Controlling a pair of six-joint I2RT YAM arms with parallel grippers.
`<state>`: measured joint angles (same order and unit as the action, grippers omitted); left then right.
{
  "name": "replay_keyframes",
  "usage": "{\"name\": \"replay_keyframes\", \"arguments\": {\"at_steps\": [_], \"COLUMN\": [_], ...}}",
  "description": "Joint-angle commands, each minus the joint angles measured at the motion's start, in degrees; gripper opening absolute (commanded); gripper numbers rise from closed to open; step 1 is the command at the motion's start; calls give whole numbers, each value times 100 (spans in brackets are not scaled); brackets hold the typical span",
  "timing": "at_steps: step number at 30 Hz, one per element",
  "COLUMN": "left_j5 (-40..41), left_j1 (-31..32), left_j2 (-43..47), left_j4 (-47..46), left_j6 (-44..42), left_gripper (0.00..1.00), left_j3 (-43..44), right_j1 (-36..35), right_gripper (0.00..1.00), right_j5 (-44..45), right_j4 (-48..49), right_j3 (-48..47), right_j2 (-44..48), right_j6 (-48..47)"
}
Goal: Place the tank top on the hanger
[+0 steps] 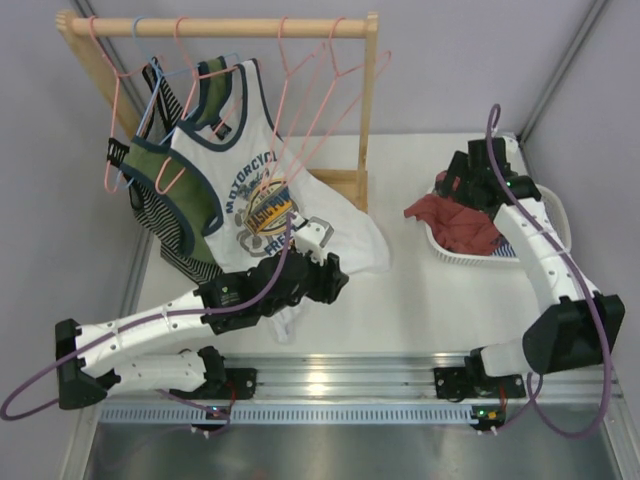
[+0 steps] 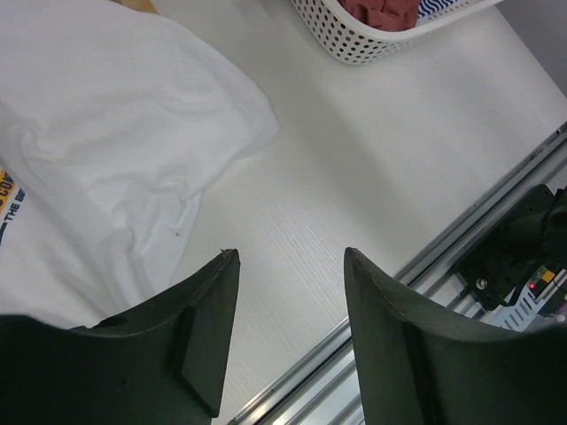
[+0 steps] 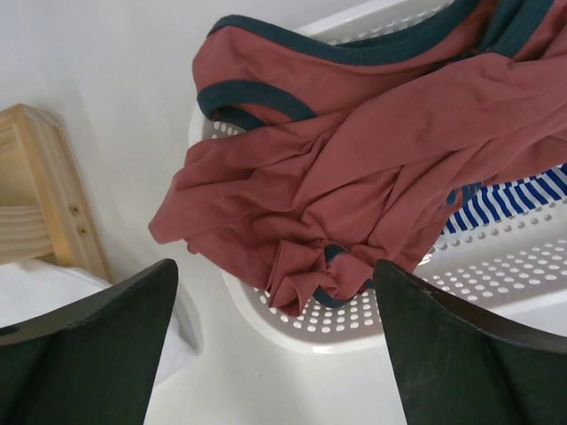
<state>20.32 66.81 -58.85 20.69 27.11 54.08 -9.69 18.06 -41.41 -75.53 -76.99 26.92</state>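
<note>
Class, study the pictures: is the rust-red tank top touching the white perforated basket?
Touching. The right wrist view shows the tank top lying in the basket, with its bunched folds draped over the left rim.

Tank top (image 1: 450, 222) in the basket (image 1: 447, 256) is partly hidden by the right arm (image 1: 530, 240), and the striped garment (image 3: 509, 202) is mostly buried beneath it.

The left gripper (image 2: 291, 257) sat at the bottom of the frame, jaws apart. A white garment (image 2: 115, 133) lay upper left. A perforated basket (image 2: 354, 37) holding the red tank top (image 2: 381, 11) sat at the top.
</note>
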Motion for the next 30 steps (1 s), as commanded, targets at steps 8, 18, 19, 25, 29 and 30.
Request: {"name": "replay_keyframes", "arguments": {"at_steps": [8,18,19,25,29,30], "left_j5": [-221,-212,-204,-212,-151,-151], "left_j1": [17,17,17,17,17,17], "left_j2": [93,145,154,216,260,269], "left_j4": [67,436,445,506,550,559], "left_j6": [83,110,119,198,215,215], "left_gripper": [56,56,56,55,55,55], "left_j3": [260,436,436,410,392,392], "right_j1": [258,257,257,249,249,249], "right_gripper": [80,72,70,62,55,51], "right_j5": [-251,4,4,74,162,162], "right_j4": [642,528,494,528,747,774], "right_j3": [-1341,-2106,-2133,-2107,-2010,-2019], "right_j2": [-1703,-2751,-2821,-3120,-3120,-3120], "right_j6": [-301,-248,-240,-231,-301,-336]}}
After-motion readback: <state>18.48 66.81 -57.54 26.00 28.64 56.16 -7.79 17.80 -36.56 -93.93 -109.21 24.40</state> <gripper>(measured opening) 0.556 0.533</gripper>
